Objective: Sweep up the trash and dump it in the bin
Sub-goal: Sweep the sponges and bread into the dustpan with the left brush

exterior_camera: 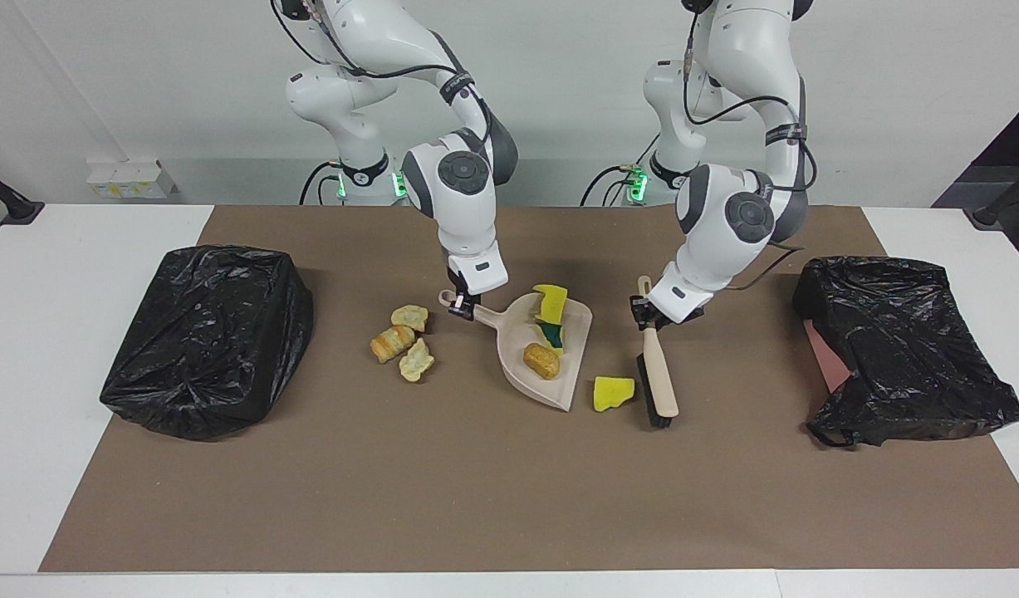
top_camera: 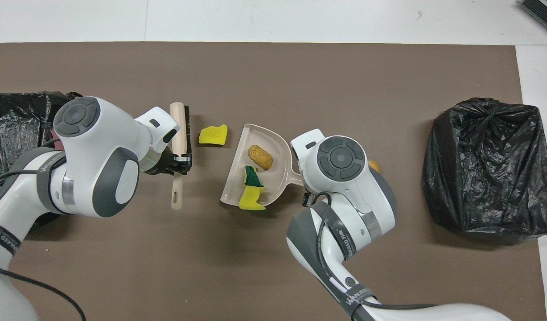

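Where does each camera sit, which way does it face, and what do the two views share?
Facing view: high across the table, looking at the robots; both arms hang from the top, right gripper at the dustpan handle, left gripper at the brush handle.
Overhead view: above the robots' end, looking steeply down; both arms enter from the bottom.
Shared: dustpan, brush, the yellow sponge scrap between them, both black bags, half a turn apart.

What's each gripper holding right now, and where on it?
The left gripper grips the brush on its handle, just above the bristle head. The right gripper grips the dustpan at the end of its handle.
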You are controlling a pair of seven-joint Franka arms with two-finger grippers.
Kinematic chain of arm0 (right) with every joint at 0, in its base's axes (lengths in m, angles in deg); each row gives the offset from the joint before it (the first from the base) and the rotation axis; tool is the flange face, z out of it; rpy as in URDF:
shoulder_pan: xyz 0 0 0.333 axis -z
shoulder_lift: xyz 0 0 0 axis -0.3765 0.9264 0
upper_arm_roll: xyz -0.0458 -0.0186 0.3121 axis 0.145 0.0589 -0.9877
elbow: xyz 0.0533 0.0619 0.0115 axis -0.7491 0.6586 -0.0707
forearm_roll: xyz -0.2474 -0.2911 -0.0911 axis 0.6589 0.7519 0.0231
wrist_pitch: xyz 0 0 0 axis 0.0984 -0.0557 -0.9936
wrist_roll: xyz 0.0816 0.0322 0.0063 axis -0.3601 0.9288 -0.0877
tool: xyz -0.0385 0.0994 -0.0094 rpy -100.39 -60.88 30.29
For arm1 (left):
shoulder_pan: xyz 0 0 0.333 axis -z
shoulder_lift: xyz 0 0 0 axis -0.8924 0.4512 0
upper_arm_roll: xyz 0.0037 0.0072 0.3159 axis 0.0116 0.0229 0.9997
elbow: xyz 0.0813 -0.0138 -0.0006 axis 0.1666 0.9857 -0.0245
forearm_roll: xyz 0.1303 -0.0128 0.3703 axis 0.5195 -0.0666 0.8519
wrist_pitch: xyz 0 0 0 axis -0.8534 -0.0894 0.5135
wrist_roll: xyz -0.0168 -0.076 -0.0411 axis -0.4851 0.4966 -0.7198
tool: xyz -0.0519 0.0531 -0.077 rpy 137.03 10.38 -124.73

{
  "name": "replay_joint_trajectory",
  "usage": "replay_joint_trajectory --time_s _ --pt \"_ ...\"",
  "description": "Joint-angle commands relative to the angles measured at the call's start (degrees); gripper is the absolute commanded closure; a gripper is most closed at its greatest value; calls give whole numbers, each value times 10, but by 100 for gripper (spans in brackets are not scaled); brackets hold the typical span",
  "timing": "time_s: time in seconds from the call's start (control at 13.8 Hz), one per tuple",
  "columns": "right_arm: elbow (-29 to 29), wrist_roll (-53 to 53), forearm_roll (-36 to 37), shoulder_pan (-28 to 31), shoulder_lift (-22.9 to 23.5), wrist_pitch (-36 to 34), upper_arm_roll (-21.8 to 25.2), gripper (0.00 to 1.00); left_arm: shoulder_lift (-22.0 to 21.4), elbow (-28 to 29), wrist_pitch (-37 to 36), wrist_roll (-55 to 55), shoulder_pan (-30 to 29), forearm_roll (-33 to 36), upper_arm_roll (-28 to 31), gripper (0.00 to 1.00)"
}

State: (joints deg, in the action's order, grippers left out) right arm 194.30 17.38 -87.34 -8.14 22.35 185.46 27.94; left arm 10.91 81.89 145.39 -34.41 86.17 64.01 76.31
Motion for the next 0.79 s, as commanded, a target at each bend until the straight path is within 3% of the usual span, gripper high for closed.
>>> replay_joint_trajectory --time_s 0.0,0.36,0.72 --pt "4 21 -4 -2 0 11 -2 100 -16 32 6 32 34 4 -5 100" --pt "4 28 -4 -4 -1 10 -2 100 -37 53 1 38 121 -32 -4 100" --pt "4 27 -4 -4 -1 10 -2 100 -33 30 -15 35 86 -27 6 100"
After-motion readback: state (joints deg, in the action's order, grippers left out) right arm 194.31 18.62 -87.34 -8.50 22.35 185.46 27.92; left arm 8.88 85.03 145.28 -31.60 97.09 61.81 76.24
